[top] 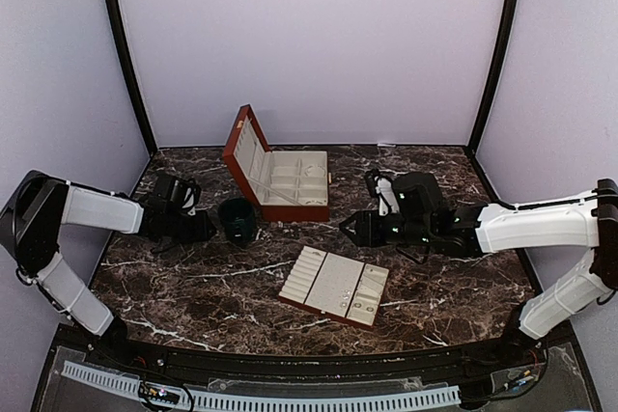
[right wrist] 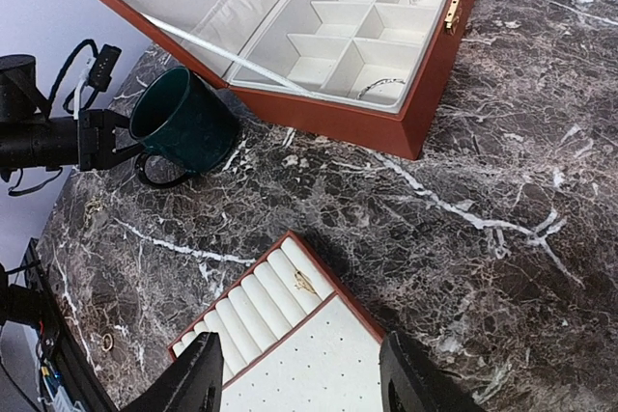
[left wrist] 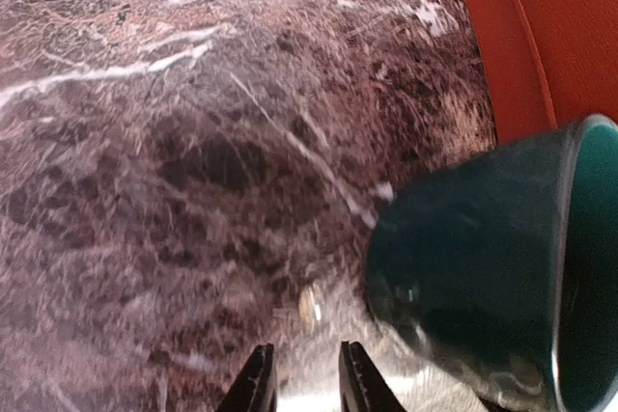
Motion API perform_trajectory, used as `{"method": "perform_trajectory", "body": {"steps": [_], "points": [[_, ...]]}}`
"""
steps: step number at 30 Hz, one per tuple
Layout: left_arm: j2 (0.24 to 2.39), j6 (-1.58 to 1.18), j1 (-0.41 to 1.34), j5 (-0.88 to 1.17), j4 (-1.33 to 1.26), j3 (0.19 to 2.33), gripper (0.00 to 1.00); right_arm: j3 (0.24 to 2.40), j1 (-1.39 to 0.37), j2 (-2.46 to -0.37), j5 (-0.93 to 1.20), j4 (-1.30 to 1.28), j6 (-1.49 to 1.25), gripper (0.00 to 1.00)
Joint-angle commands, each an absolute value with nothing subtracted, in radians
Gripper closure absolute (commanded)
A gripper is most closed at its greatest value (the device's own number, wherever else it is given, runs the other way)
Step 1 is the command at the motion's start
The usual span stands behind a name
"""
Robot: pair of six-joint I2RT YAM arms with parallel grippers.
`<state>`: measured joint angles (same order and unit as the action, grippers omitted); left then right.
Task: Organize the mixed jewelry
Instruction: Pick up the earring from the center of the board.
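- My left gripper (left wrist: 306, 378) stands slightly parted and empty; 1 jewelry piece (left wrist: 309, 307) lies just left of the green cup (left wrist: 473, 277).
- My right gripper (right wrist: 304, 373) hangs about half open, empty, by the slotted tray (right wrist: 256, 301), where 1 small piece (right wrist: 304, 282) sits.

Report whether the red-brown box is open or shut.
Open. The box has its lid raised on the left, and its cream compartments lie exposed in the top and right wrist views.
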<state>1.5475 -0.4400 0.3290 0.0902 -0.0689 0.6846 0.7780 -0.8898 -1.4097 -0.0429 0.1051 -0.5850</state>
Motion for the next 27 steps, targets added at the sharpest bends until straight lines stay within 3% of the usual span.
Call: {"method": "perform_trajectory", "body": {"steps": [1,11,27], "points": [[1.589,-0.455,0.302,0.154,-0.143,0.727,0.76,0.763,-0.885,-1.384,-0.052,0.137,-0.594,0.45],[1.692,-0.447,0.278,0.182,-0.173,0.762,0.78,0.778,-0.884,-1.407,-0.052,0.135,-0.588,0.45],[1.686,-0.464,0.276,0.204,-0.159,0.728,0.91,0.795,-0.885,-1.431,-0.047,0.132,-0.584,0.45]]}}
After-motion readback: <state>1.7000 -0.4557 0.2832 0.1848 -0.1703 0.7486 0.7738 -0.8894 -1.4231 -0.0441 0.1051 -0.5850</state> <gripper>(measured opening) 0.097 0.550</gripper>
